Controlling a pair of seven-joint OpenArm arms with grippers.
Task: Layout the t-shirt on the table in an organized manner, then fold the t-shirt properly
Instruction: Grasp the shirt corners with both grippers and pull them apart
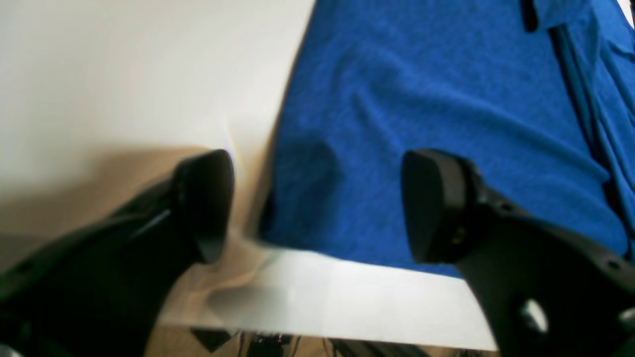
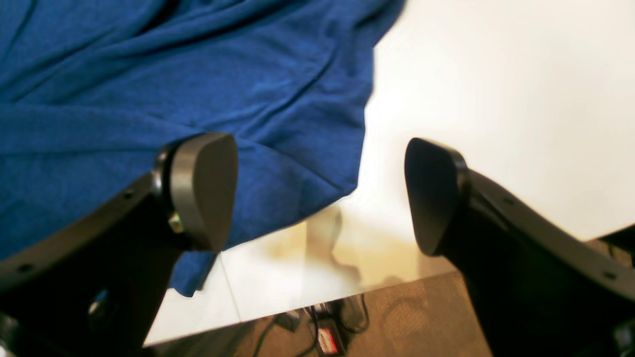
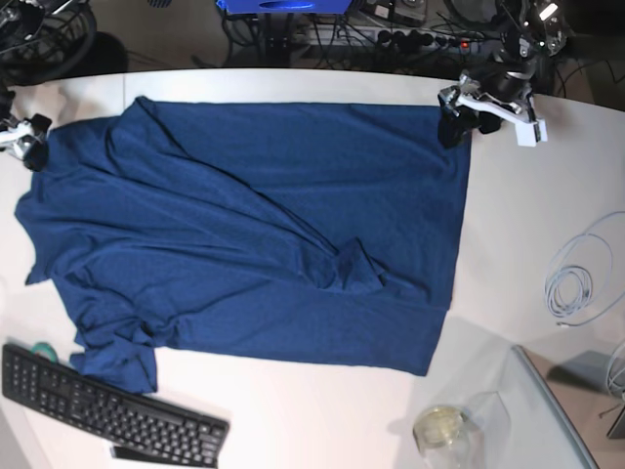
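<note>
The dark blue t-shirt (image 3: 254, 225) lies spread across the white table (image 3: 527, 195), with folds and wrinkles through its middle and a bunched part at the near left. My left gripper (image 3: 454, 125) is down at the shirt's far right corner. In the left wrist view it is open (image 1: 317, 203), one finger over bare table (image 1: 124, 74), the other over the t-shirt (image 1: 421, 99), the shirt's corner between them. My right gripper (image 3: 34, 151) stands at the shirt's far left edge. In the right wrist view it is open (image 2: 322, 193), straddling the edge of the t-shirt (image 2: 173, 74) over the table (image 2: 496, 74).
A black keyboard (image 3: 107, 405) lies at the near left, close to the shirt's bunched part. A glass jar (image 3: 439, 427) and a clear panel sit at the near right. A coiled white cable (image 3: 576, 278) lies on the right. Cables and gear lie beyond the far edge.
</note>
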